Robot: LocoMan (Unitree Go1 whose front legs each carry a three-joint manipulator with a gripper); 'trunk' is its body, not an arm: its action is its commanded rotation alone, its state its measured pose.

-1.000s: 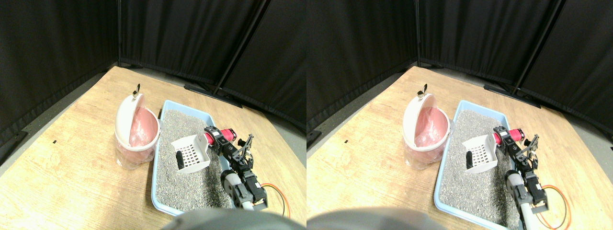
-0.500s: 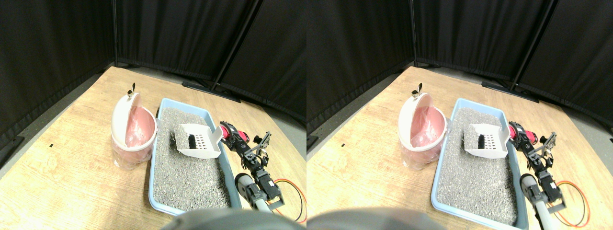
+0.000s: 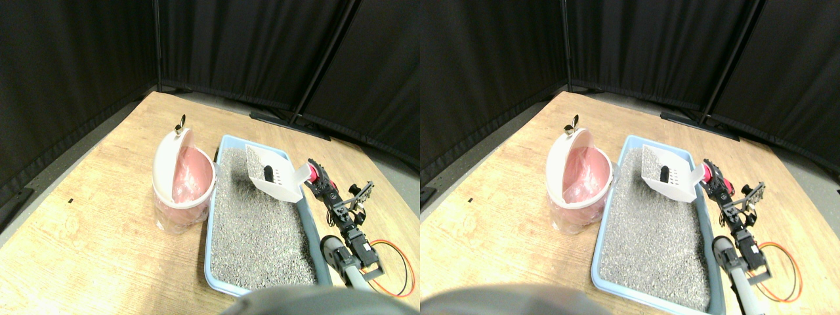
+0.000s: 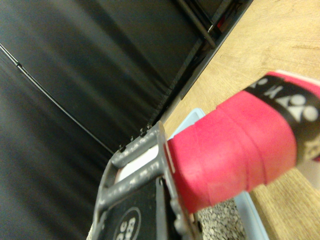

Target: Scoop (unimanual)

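Note:
A white slotted scoop point(image 3: 274, 177) hangs tilted over the far end of the blue litter tray point(image 3: 208, 243), clear of the grey litter point(image 3: 256, 230). A small dark lump point(image 3: 268, 172) lies in the scoop. My right gripper point(image 3: 315, 179) is shut on the scoop's red-wrapped handle point(image 3: 312, 172), just over the tray's right rim. In the wrist view the red handle point(image 4: 235, 150) fills the middle beside the dark jaw frame, with a corner of the tray point(image 4: 250, 212) below it. A pink-lined bin point(image 3: 190, 180) with its white lid point(image 3: 169, 161) swung open stands to the left of the tray.
The tray and bin rest on a wooden floor panel point(image 3: 85, 236) enclosed by black curtains point(image 3: 79, 59). An orange cable point(image 3: 397, 262) loops on the wood to the right of my arm point(image 3: 344, 243). A small clip point(image 3: 178, 125) sits atop the bin's lid.
The scoop has risen out of the litter and moved toward the tray's far end, tilting up with the dark lump still in it. The camera view also shifted slightly at first.

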